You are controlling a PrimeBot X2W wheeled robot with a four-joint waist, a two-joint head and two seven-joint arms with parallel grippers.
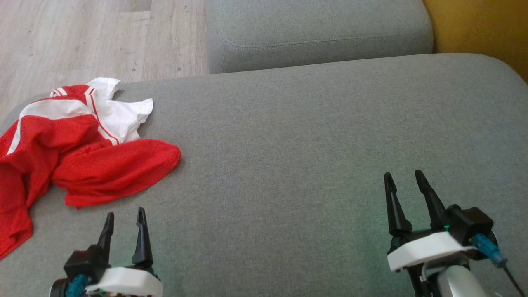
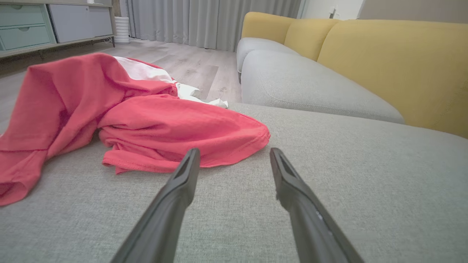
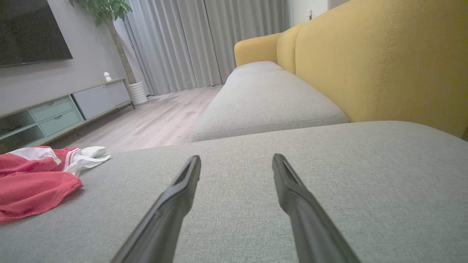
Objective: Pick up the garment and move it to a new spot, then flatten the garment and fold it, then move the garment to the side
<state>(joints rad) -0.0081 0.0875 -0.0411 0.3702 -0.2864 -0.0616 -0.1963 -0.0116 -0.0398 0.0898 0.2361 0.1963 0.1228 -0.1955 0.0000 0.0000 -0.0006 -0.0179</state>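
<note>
Shirt (image 1: pixel 82 144): crumpled, far left on the cushion (image 1: pixel 309 136).
Left gripper (image 1: pixel 125 212): wide open, empty, just short of the shirt's near edge.
Way to go: forward and a bit left.
Right gripper (image 1: pixel 403 173): wide open, empty, well apart from the shirt.
Nearer: left.

Soft, even light, faint shadow under the garment (image 1: pixel 115 165), mild wide-angle stretch at wrist-view edges.

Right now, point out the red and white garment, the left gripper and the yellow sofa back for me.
garment (image 1: pixel 82 159): head view, on the red fold near its middle.
left gripper (image 1: pixel 125 212): head view, midway between its open fingertips.
yellow sofa back (image 3: pixel 384 62): right wrist view, on its front face.
</note>
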